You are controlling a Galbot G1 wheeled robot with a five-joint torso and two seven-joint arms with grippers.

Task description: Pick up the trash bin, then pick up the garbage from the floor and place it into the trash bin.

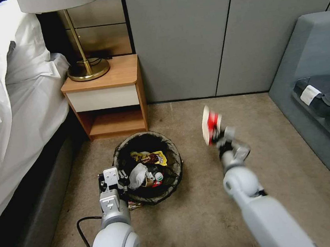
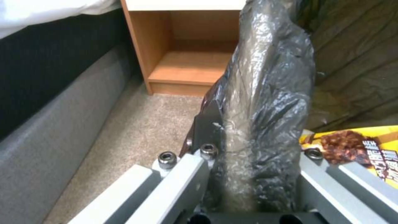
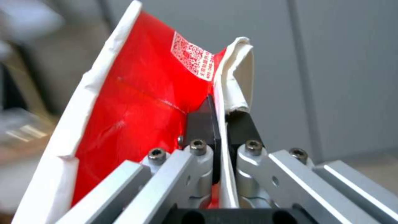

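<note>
The small round trash bin with a dark crinkly liner (image 1: pixel 148 168) sits on the carpet before the nightstand's open shelf, its rim pinched by the left gripper (image 2: pixel 248 174) to steady it. Well right, the right gripper (image 3: pixel 219 124) clamps a red-and-white crushed paper wrapper (image 1: pixel 210 124) aloft, likely bound binward.

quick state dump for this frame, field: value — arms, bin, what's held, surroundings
left gripper: shut on the trash bin's bagged rim, at its near-left side
right gripper: shut on a red-and-white paper wrapper, raised to the right of the bin
trash bin: on the carpet in front of the nightstand, upright, dark bag folded over the rim
bin contents: yellow snack wrapper, crumpled white tissue, other scraps
surroundings: bed to the left, lamp on the nightstand, grey sofa to the right
</note>
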